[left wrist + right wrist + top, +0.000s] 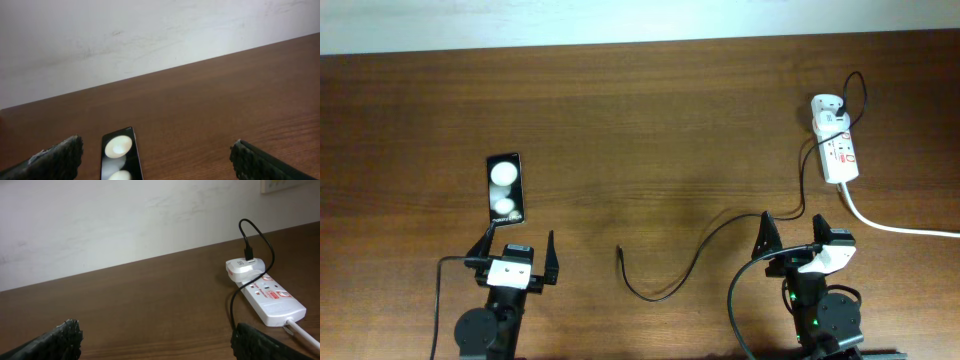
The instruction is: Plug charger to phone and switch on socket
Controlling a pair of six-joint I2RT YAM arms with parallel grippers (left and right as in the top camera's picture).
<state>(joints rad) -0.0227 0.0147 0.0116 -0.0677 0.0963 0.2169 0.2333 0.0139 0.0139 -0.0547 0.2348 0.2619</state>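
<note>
Left jaws: wide apart and empty, poised well above the surface [650, 130] at the near left; one dark ribbed finger [60, 157] shows at each side of the left wrist view.
Right jaws: also wide apart and empty, at the near right, with the cable passing close by the left-hand finger [763, 238].
Phone [505, 187]: flat on the surface just beyond the left jaws, towards their left side, its long side running near to far. Two white light spots shine on the glossy screen, also seen in the left wrist view [120, 155].
Cable [718, 229]: thin and black, it leaves the adapter, arcs at the far right, drops past the left edge of the power strip and crosses the surface in a loose curl.
Connector tip [620, 252]: loose on the bare wood between the two arms, well apart from the phone.
Adapter [828, 110]: white, seated in the far end of the power strip, clear in the right wrist view [245, 268].
Power strip [840, 155]: white with red markings, far right; switch position cannot be told.
White cord [890, 225]: thick, running off the right edge from the strip's near end.
</note>
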